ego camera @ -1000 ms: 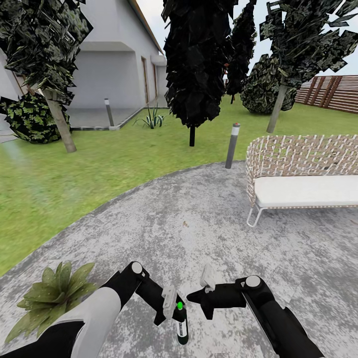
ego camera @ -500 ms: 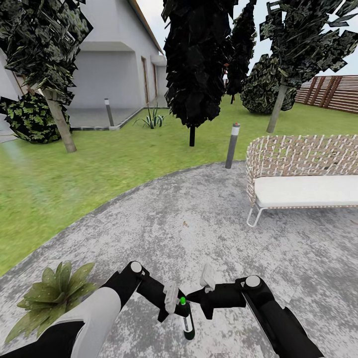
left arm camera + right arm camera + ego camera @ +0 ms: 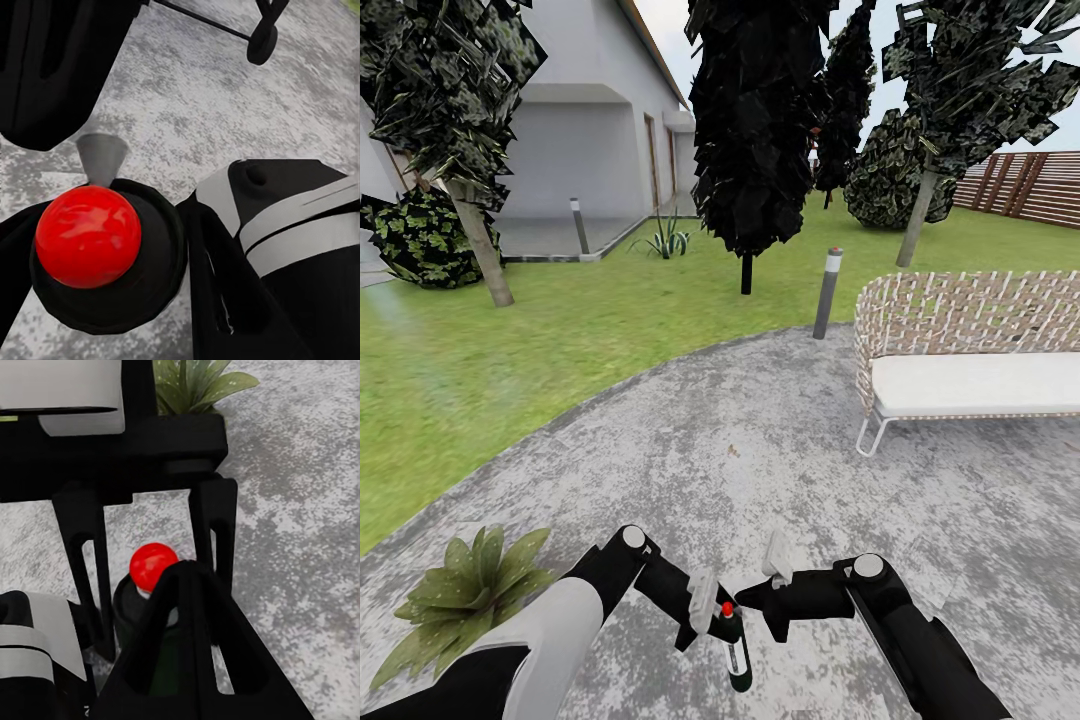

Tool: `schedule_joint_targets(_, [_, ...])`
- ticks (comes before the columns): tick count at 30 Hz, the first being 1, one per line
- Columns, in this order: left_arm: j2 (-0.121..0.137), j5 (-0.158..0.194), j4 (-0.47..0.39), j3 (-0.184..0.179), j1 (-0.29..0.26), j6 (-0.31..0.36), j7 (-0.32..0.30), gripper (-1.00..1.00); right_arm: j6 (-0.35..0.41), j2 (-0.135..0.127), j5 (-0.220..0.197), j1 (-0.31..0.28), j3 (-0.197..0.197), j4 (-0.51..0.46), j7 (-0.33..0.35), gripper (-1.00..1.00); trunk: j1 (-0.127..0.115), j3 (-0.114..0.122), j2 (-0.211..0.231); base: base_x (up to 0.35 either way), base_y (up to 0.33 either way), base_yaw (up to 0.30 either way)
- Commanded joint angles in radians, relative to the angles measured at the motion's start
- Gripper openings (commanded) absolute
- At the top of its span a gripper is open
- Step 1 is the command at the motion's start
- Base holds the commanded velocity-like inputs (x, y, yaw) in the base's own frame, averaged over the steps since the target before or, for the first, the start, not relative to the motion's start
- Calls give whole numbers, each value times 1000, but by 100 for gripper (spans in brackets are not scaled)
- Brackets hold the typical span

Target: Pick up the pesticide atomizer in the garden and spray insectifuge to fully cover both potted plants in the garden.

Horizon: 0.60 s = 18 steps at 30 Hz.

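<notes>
From the head camera, a wide sweep: mottled grey paving (image 3: 780, 470), green lawn (image 3: 560, 330), a white-cushioned wicker seat (image 3: 960, 350), a grey bollard lamp (image 3: 827, 290), a brown slatted fence (image 3: 1025, 185) and a white house (image 3: 585, 130) behind dark trees. Low at that view's left edge, on the paving, one potted plant (image 3: 465, 590) with a rosette of broad pointed green leaves (pot hidden under the foliage).

Between the two black arms, clear of the paving: the dark green pesticide atomizer bottle with a red ball top (image 3: 735, 650). Long axis close to upright, ball end up, base leaning a little toward the robot's right.

Pinched at the neck by the left gripper (image 3: 710, 625). From the right wrist camera, more of that grip: two slotted black fingers (image 3: 214, 536) hanging either side of the atomizer (image 3: 154, 566), with the plant's leaves (image 3: 199, 382) just beyond.

From the left wrist camera, the top in close-up: glossy red ball (image 3: 88, 236) in a black collar, and beside it a small grey cone-shaped spout (image 3: 101, 159) aimed out over the paving (image 3: 195, 90), a detail too small to make out from the head.

Just beside the ball on its other side, the right gripper (image 3: 752, 598): fingers (image 3: 184, 607) pressed together into a point, tip near the atomizer's neck, grasping nothing.
</notes>
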Motion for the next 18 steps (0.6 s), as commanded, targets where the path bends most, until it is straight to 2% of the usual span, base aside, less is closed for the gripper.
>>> schedule_joint_targets(1, [-1,-9,-1,9,0,-7,0,-100,9,-1,2,-1,1,-1,3,-100,0,-1,0,0,0,0])
schedule_joint_targets(3, [-1,-12,-2,9,-1,-6,10,-100,9,-1,2,-1,1,-1,4,-100,0,-1,0,0,0,0])
schedule_joint_targets(5, [-1,-35,-14,2,-2,1,45,-100,9,-1,2,-1,2,-2,5,-100,0,-1,0,0,0,0])
schedule_joint_targets(6, [-1,-72,-27,-13,-2,22,62,-100,9,-1,2,-1,2,-2,5,-100,0,-1,0,0,0,0])
schedule_joint_targets(7, [-1,-135,-41,-38,-2,67,91,-100,9,-1,2,-1,2,-2,6,-100,0,-1,0,0,0,0])
schedule_joint_targets(9, [-1,-236,-52,-63,-2,146,169,-100,9,-2,2,-1,3,-2,8,-100,0,-1,0,0,0,0])
schedule_joint_targets(11, [-1,-289,-56,-71,-1,181,224,-100,8,-2,2,-1,4,-2,9,-100,0,-1,0,0,0,0])
schedule_joint_targets(14, [-1,-321,-57,-74,-1,207,273,-100,8,-2,1,-1,3,-2,8,-100,0,-1,0,0,0,0])
schedule_joint_targets(18, [-1,-319,-55,-74,-1,233,368,-100,8,-5,-3,2,1,6,6,-100,0,-1,0,0,0,0])
